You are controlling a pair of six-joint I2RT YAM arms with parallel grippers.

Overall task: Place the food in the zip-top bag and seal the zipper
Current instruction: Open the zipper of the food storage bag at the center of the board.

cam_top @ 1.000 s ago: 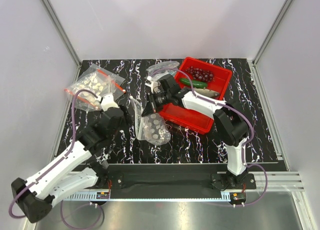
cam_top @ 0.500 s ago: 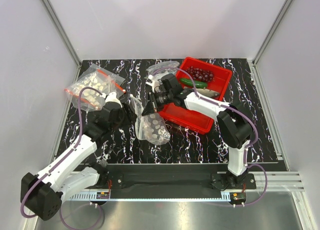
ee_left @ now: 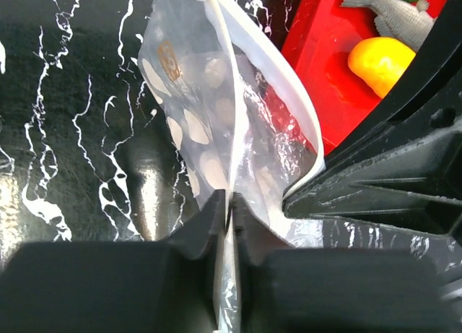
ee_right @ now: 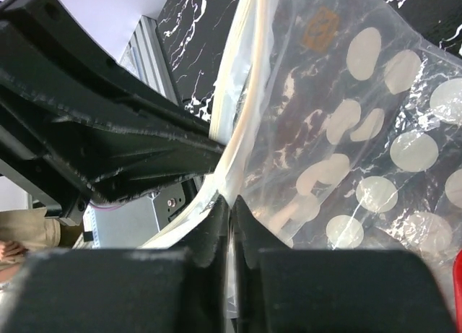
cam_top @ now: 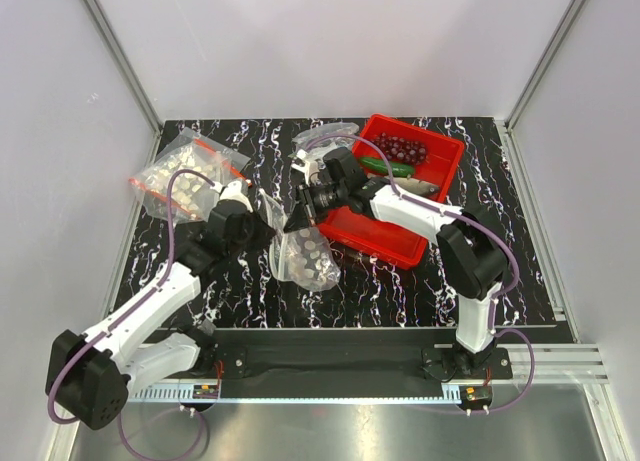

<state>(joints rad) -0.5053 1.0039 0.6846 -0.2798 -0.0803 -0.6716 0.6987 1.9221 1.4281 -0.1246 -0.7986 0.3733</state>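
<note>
The dotted clear zip-top bag [cam_top: 308,253] hangs over the black table between both grippers. My left gripper [cam_top: 265,219] [ee_left: 229,203] is shut on one thin edge of the bag [ee_left: 195,116]. My right gripper [cam_top: 298,217] [ee_right: 231,203] is shut on the opposite lip [ee_right: 242,80]. The mouth strip [ee_left: 281,73] looks pale and curves open between them. In the red tray [cam_top: 375,243] lie the grape bunch [cam_top: 400,148], cucumber [cam_top: 387,166] and grey fish [cam_top: 418,186]. The orange-yellow fruit [ee_left: 381,58] lies beside the fish [ee_left: 393,11].
Another dotted bag with red strips [cam_top: 185,171] lies at the back left. A smaller crumpled clear bag [cam_top: 325,136] sits behind the right gripper. The red tray's near wall stands right beside the hanging bag. Metal frame rails border the table.
My left arm has reached right to the bag, and its jaws have closed on the bag's edge. The right gripper has kept its hold almost in place.
</note>
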